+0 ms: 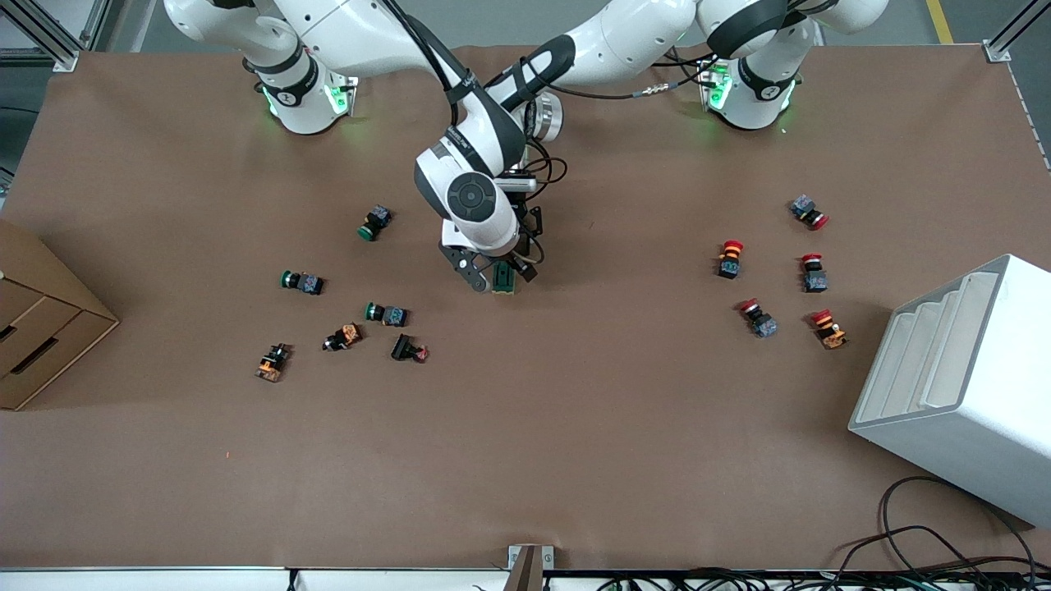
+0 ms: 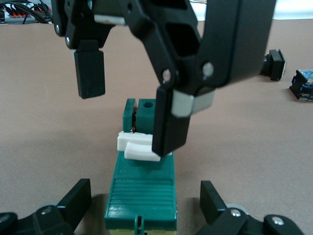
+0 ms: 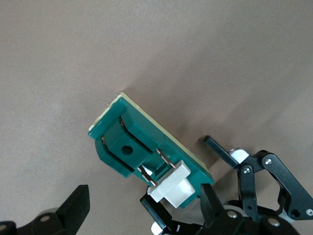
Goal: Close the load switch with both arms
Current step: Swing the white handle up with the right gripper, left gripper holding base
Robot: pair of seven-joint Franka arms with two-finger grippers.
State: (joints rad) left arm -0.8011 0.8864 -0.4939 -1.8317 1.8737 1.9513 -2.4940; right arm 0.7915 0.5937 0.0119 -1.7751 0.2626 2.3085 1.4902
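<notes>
The load switch [image 1: 503, 281] is a dark-green block with a white slider, lying mid-table. Both grippers are down at it. In the left wrist view the switch [image 2: 142, 188] lies between the fingers of my left gripper [image 2: 144, 200], which is open and straddles its ribbed end without touching it. My right gripper [image 2: 129, 105] is open over the terminal end, and its fingers [image 2: 168, 127] hover above the switch. The right wrist view shows the switch [image 3: 132, 132], its slider [image 3: 171, 188] and my open right gripper [image 3: 144, 208]. In the front view my right gripper [image 1: 480, 277] is beside my left gripper [image 1: 522, 264].
Green push buttons [image 1: 378, 222] and orange ones [image 1: 273, 361] lie toward the right arm's end. Red push buttons [image 1: 729, 258] lie toward the left arm's end. A cardboard box [image 1: 41, 328] and a white rack [image 1: 961, 386] stand at the table's ends. Cables [image 1: 944, 550] lie at the near edge.
</notes>
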